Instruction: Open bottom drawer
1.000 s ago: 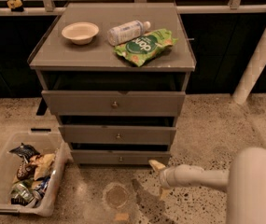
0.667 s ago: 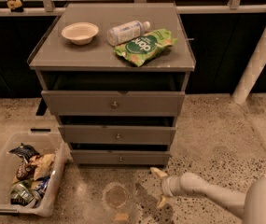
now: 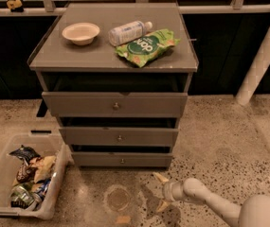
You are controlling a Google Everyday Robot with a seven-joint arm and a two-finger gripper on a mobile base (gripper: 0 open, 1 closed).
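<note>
So, my arm (image 3: 222, 208): it comes in from the bottom right corner, low over the floor (image 3: 220, 141).
My gripper (image 3: 161, 191): it is at the end of my arm, close to the floor, pointing left. It holds nothing.
My fingers (image 3: 160, 177): the two yellow tips are spread apart, one above the other as I see them.
Mark on the floor: a round brown stain (image 3: 118, 198) lies just left of my gripper.
Bin (image 3: 2, 157): a clear plastic box sits on the floor at the left, with wrappers and cans (image 3: 30, 176) inside.
Bottom drawer (image 3: 144, 160): it is the lowest grey front of the cabinet, up and to the left of my gripper. My gripper is near it but not touching it.
Knob (image 3: 122, 161): small, round and shiny, in the middle of that front, left of my fingers.
Middle drawer (image 3: 92, 137): right above the bottom one.
Top drawer (image 3: 77, 104): the tallest front, above that.
Cabinet top (image 3: 73, 58): a pale bowl (image 3: 81, 33), a bottle (image 3: 129, 32) lying on its side and a green bag (image 3: 146, 46) rest there.
Far back: a white post (image 3: 262, 56) leans at the right.
</note>
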